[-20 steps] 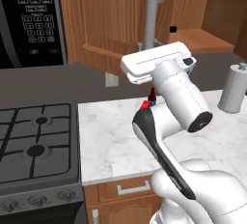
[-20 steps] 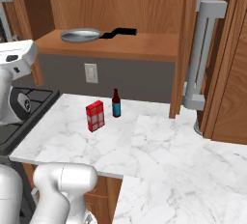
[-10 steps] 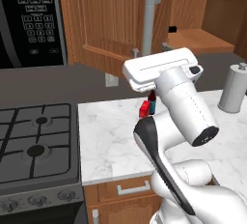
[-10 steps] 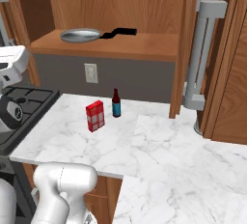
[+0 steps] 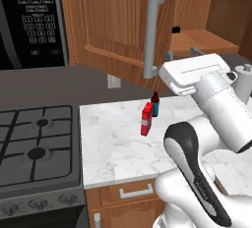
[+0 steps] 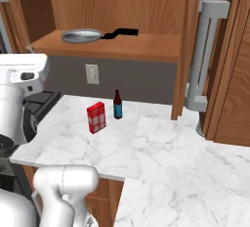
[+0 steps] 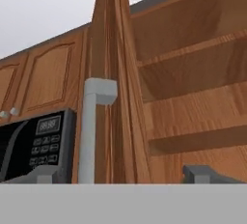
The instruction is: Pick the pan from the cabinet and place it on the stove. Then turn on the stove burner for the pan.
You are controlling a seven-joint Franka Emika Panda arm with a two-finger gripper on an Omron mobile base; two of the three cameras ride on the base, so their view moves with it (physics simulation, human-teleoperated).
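The silver-grey pan (image 6: pixel 81 35) lies on the lowest shelf of the open cabinet (image 6: pixel 146 50), its black handle pointing right. In the left base view the swung-out cabinet door (image 5: pixel 115 25) hides the pan's bowl and just the handle tip (image 5: pixel 175 29) shows. My gripper (image 5: pixel 182 53) is open with nothing in it, just right of the door's silver bar handle (image 5: pixel 155 35) and apart from it. In the hand view my gripper (image 7: pixel 123 177) faces the door's edge, the bar handle (image 7: pixel 96 131) and bare shelves (image 7: pixel 193 97). The stove (image 5: pixel 54 173) sits at the lower left, with its larger burner (image 5: pixel 37 153) at the front.
A red box (image 5: pixel 146 119) and a dark bottle (image 5: pixel 155 105) stand on the marble counter (image 5: pixel 113 153) below the cabinet. The black microwave (image 5: pixel 32 20) hangs over the stove. A second open door with a bar handle (image 6: pixel 207 55) stands at the right. A grey canister (image 5: pixel 243 74) is beyond my arm.
My jaws have opened and let go of the door's bar handle. The hand has moved a little to the right, away from the handle. The door stays swung open.
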